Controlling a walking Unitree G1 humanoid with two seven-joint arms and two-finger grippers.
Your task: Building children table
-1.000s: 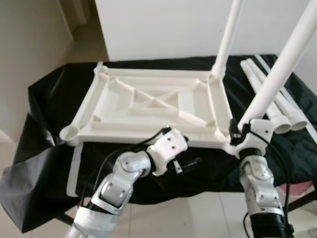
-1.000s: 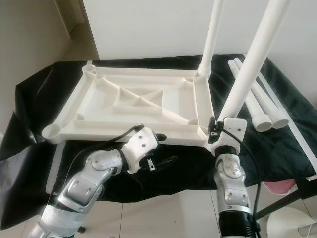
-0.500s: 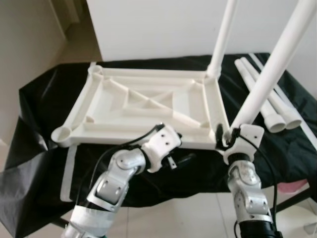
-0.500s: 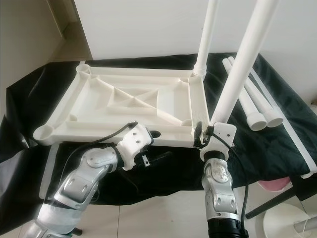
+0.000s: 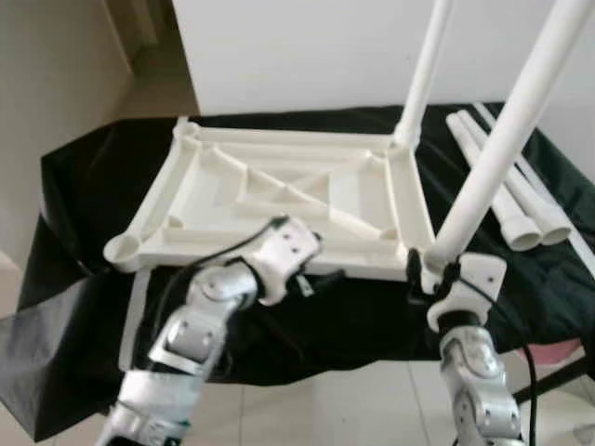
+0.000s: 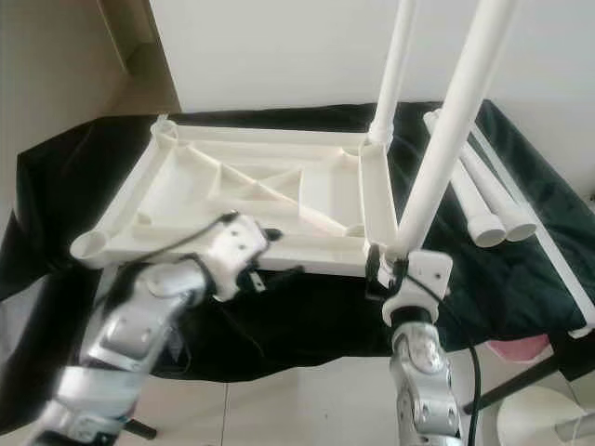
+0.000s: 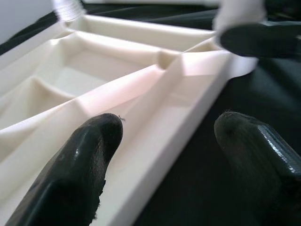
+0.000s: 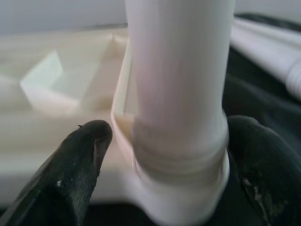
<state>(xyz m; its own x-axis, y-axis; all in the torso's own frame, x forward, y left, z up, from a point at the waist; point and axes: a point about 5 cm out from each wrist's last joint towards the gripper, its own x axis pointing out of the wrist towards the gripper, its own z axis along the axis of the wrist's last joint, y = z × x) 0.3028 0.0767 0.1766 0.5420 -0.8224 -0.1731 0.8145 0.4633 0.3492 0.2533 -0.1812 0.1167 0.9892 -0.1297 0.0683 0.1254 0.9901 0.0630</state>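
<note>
Frame (image 5: 279, 195) lies upside down on black-draped tabletop (image 5: 84, 186). Right tool (image 8: 164, 155), fingers spread, straddles base of near leg (image 5: 493, 158) at frame's near right corner, one finger apparently touching. Left tool (image 7: 164, 141), spread, straddles frame's near edge.

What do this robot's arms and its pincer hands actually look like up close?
Both arms are jointed silver metal segments with white casings at the wrists and thin black cables looping along them. The left gripper and right gripper each have two long, rounded, matte black fingers; the right one's look scuffed with pale specks.
</note>
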